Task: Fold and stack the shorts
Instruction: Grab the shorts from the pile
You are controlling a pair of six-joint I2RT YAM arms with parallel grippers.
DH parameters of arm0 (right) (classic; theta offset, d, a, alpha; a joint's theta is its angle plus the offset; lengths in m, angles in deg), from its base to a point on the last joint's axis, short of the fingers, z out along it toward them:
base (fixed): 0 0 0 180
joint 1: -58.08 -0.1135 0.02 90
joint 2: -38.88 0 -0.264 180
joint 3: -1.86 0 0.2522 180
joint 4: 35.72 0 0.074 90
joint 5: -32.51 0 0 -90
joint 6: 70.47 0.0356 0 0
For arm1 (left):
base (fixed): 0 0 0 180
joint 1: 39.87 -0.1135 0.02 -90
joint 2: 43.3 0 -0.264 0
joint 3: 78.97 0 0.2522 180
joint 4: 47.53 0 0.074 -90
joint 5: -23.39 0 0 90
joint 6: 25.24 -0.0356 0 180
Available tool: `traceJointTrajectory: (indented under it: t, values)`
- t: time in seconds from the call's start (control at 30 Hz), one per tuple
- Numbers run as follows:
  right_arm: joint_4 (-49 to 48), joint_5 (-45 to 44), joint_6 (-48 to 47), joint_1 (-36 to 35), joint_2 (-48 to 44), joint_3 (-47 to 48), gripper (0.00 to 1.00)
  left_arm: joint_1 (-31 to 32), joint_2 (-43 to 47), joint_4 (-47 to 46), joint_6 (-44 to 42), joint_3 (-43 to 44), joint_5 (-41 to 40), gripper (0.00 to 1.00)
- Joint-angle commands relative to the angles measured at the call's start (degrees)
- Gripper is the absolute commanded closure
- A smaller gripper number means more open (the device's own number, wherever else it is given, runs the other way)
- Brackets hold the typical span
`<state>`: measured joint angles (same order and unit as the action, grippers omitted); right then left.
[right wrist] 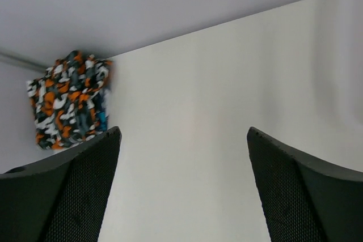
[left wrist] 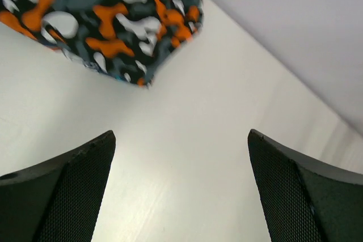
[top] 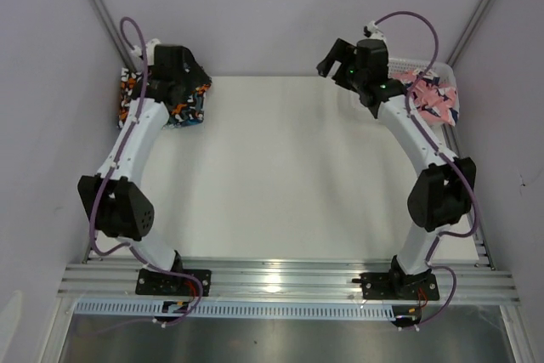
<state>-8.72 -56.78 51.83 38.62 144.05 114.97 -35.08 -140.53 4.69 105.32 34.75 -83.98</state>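
A folded stack of shorts [top: 132, 99] lies at the table's far left corner. The orange-black-white camouflage pair [left wrist: 113, 15] is on top, and a blue-teal edge [top: 191, 116] shows beneath it. My left gripper [top: 181, 82] hovers over the stack's right side. In the left wrist view it [left wrist: 181, 134] is open, with only bare table between the fingers. The pink-navy-white shorts [top: 429, 98] lie bunched in the basket at the far right. My right gripper [top: 334, 59] is raised just left of the basket, open and holding nothing [right wrist: 182, 131]. The camouflage shorts [right wrist: 71, 97] appear far off in the right wrist view.
The white mesh basket [top: 452, 82] stands at the table's far right corner. Metal frame posts [top: 98, 6] rise at both back corners, with purple walls close on the sides. An aluminium rail [top: 280, 282] carries both arm bases at the near edge.
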Motion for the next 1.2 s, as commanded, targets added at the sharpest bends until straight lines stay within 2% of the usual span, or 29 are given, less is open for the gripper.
traceJointTrajectory:
  t: [0.0,0.17,0.27,0.43,0.57,0.7,0.97,1.07,1.13,1.17]
  values:
    - [11.2,-8.4,-3.9,2.7,-5.5,-1.6,0.06,5.5,8.6,-5.7,0.6,-9.1,0.8,0.01]
    - [20.0,-9.9,-5.5,10.9,-5.7,-0.1,0.10,16.1,17.3,-12.9,0.3,-21.6,-1.9,0.01]
    - [23.8,-13.0,-6.8,15.0,-4.5,1.8,0.11,19.8,22.1,-15.8,1.1,-31.1,-0.1,0.01]
    - [26.4,-16.2,-7.9,20.7,-2.3,4.5,0.10,23.1,28.5,-15.4,0.2,-36.6,1.5,0.01]
    - [28.9,-22.3,-9.3,23.9,0.9,7.3,0.10,24.5,31.5,-13.4,-0.4,-41.0,3.5,0.01]
    - [27.9,-22.8,-10.8,27.7,4.2,9.2,0.11,25.5,35.4,-14.5,0.0,-46.0,4.8,0.01]
    - [33.3,-24.7,-11.6,29.0,20.8,27.2,0.11,26.9,39.0,-11.6,-2.6,-45.0,0.9,0.01]
    - [34.6,-26.8,-11.3,28.9,24.3,30.6,0.10,26.9,38.7,-10.5,-2.8,-44.6,0.5,0.01]
    - [34.3,-28.0,-11.4,29.0,26.8,32.4,0.13,26.9,38.5,-10.7,-2.5,-44.9,1.4,0.01]
    - [34.2,-28.0,-12.0,29.3,27.5,32.7,0.21,26.9,38.3,-10.7,-2.6,-44.9,1.7,0.01]
